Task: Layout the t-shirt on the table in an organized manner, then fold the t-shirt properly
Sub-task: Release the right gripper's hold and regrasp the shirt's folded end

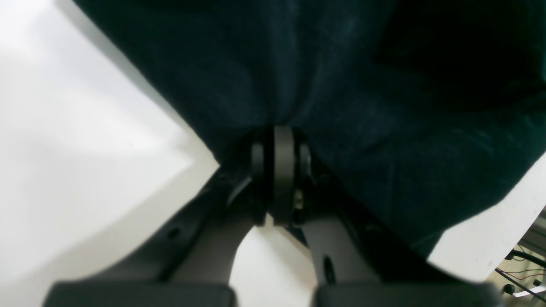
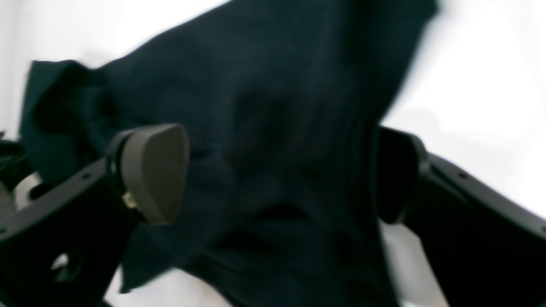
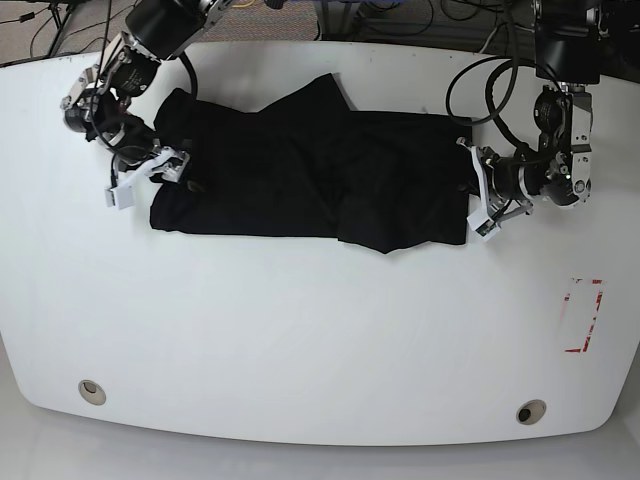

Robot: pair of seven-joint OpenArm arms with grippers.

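Note:
The black t-shirt (image 3: 300,170) lies spread sideways across the far half of the white table (image 3: 300,330), wrinkled, with a fold near its middle. My left gripper (image 3: 480,197) is at the shirt's right edge and is shut on the cloth; in the left wrist view its fingers (image 1: 283,145) are pressed together with the t-shirt (image 1: 341,106) bunched at their tips. My right gripper (image 3: 150,175) stands open at the shirt's left edge. In the right wrist view its pads (image 2: 155,170) are wide apart with the t-shirt (image 2: 264,106) between them.
A red tape rectangle (image 3: 583,315) marks the table near its right edge. Two round metal grommets (image 3: 92,391) (image 3: 530,411) sit near the front edge. Cables trail off the table's far side behind both arms.

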